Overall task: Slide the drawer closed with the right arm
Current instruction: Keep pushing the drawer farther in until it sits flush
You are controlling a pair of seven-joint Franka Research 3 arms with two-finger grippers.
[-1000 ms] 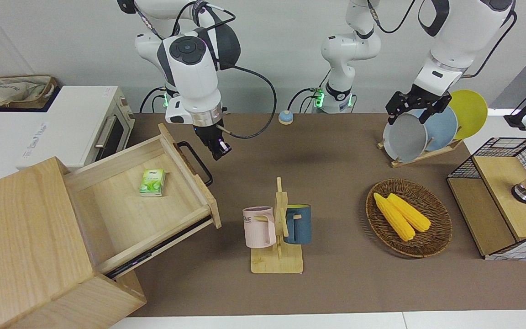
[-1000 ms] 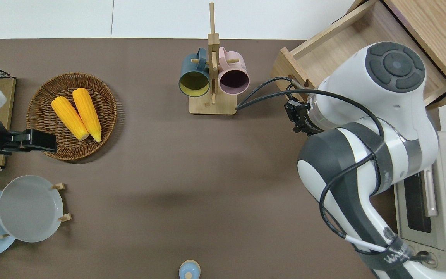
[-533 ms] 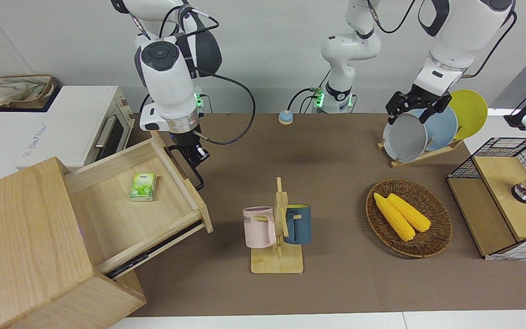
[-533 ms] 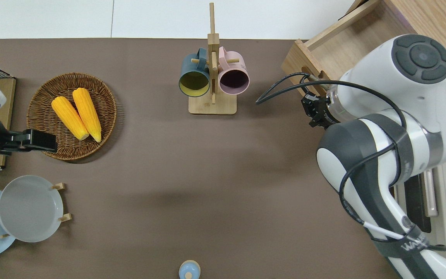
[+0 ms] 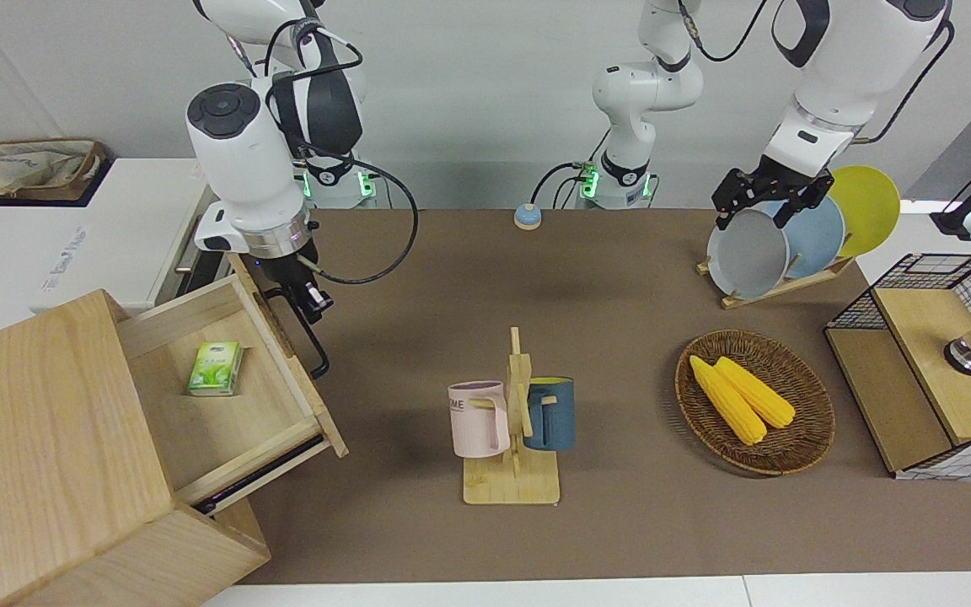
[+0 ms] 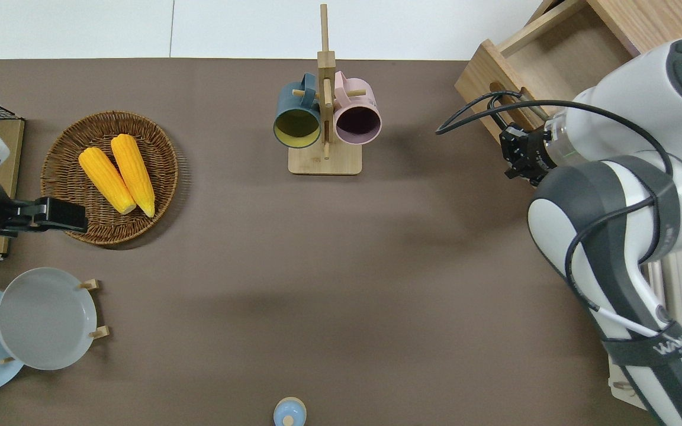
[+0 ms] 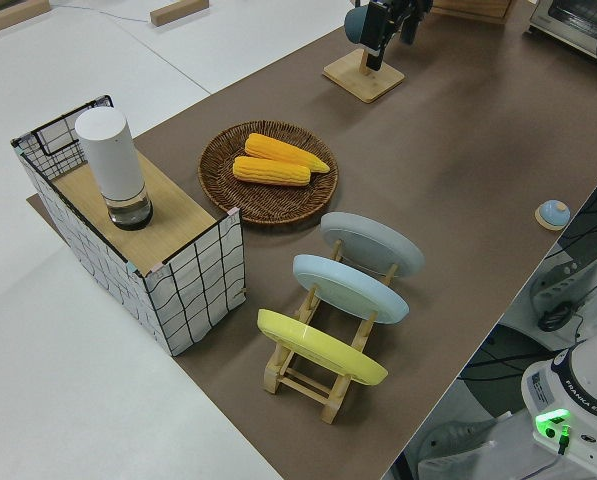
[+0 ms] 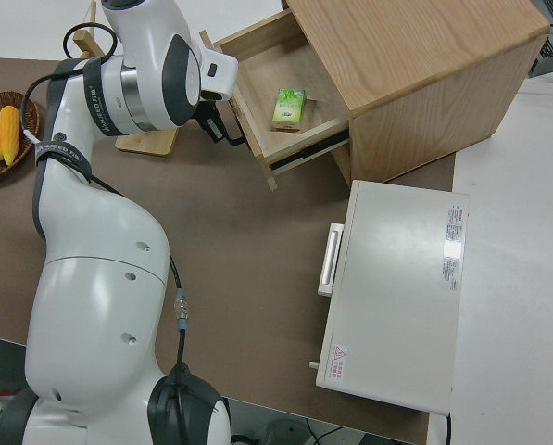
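At the right arm's end of the tabletop (image 5: 620, 278), the drawer (image 5: 233, 405) sticks partway out of the cabinet (image 5: 39, 447), w/ its front panel and black handle (image 5: 304, 324) facing the mug rack (image 5: 515, 421). Right gripper (image 5: 307, 297) sits at the handle, close against the front panel near the end nearer to the robots; looks like contact, but can't tell if its fingers are spread, pressed together or pinching the loop, since the wrist hides them in the overhead view. Inside the drawer lies a small green box (image 5: 216, 368), well clear of the front panel. Progress, judged from how things lie: roughly half the drawer's depth shows outside the cabinet, the slide rail is visible under its side, so closing is under way but not done. Left to do: push the front panel flush w/ the cabinet face, then let go. Left arm is parked, its gripper (image 5: 759, 198) apparently spread. Push line prob. needs to stay square to the rails to avoid jamming.
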